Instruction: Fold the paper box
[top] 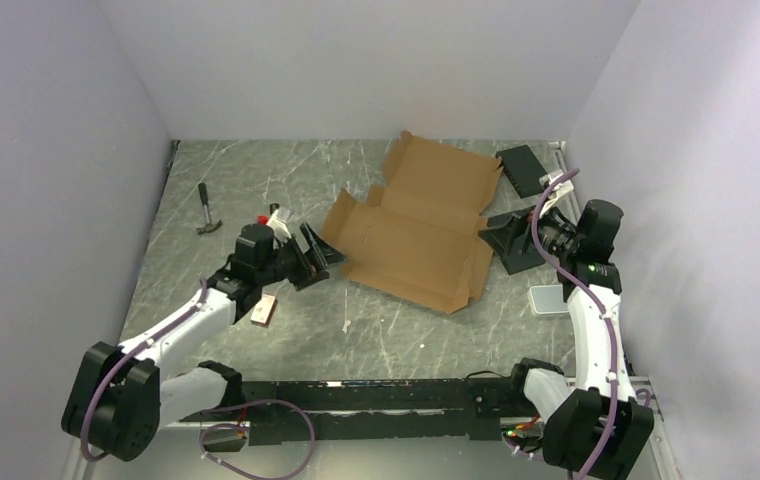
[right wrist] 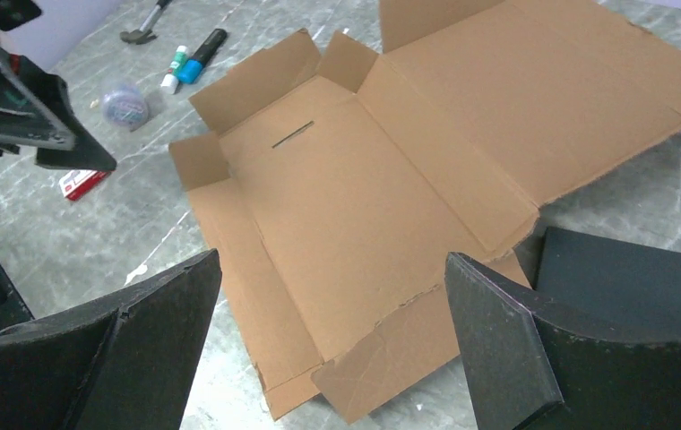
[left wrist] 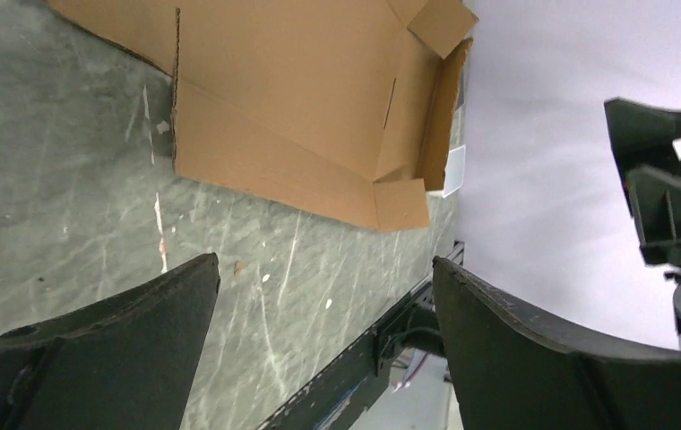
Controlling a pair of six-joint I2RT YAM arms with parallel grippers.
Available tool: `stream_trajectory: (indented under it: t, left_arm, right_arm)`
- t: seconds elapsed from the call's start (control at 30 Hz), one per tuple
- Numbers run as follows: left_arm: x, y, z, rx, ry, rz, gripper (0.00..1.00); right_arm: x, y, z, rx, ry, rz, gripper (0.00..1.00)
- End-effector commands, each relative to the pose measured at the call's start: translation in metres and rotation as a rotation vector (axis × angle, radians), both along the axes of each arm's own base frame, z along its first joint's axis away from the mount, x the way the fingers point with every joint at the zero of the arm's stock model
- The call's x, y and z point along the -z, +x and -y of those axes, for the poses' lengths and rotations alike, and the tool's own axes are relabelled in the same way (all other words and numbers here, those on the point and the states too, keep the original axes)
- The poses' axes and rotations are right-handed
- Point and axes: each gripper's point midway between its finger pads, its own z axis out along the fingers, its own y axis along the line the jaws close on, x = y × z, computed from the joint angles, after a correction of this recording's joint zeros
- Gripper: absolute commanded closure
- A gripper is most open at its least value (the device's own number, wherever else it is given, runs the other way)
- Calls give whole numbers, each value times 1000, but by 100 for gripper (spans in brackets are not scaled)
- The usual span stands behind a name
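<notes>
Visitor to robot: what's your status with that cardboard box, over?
Left jaws, right jaws open, empty. Paper box unfolded, mostly flat, between them. Black slab beside its right edge.

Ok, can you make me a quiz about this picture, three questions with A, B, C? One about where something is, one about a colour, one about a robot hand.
1. Where is the hammer? A) on the table, left of the paper box B) on top of the box C) in a gripper
2. What colour is the paper box? A) white B) brown C) blue
3. The left gripper is: A) shut on the box B) shut on the hammer C) open, empty

1 A: the top view shows it on the table, left of the box. 2 B: plain brown cardboard. 3 C: its fingers stand wide apart, nothing between them.
</notes>
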Motion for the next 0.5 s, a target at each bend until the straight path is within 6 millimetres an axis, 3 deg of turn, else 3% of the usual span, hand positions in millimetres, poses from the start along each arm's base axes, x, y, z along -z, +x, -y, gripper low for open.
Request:
stream_trajectory:
  t: [0.0,0.23,0.47]
  left_arm:
    - [-12,32,10,-177,-123,10,9]
    - [28,43,41,-156,-98,-115,19]
    - [62,34,54,-241,39,-200,21]
  right_arm:
    - [-4,-6,-11,-73,-22,52,0]
    - [-3,-6,-14,-77,-15,51,0]
    - [-2,-6,-19,-90,-19,49,0]
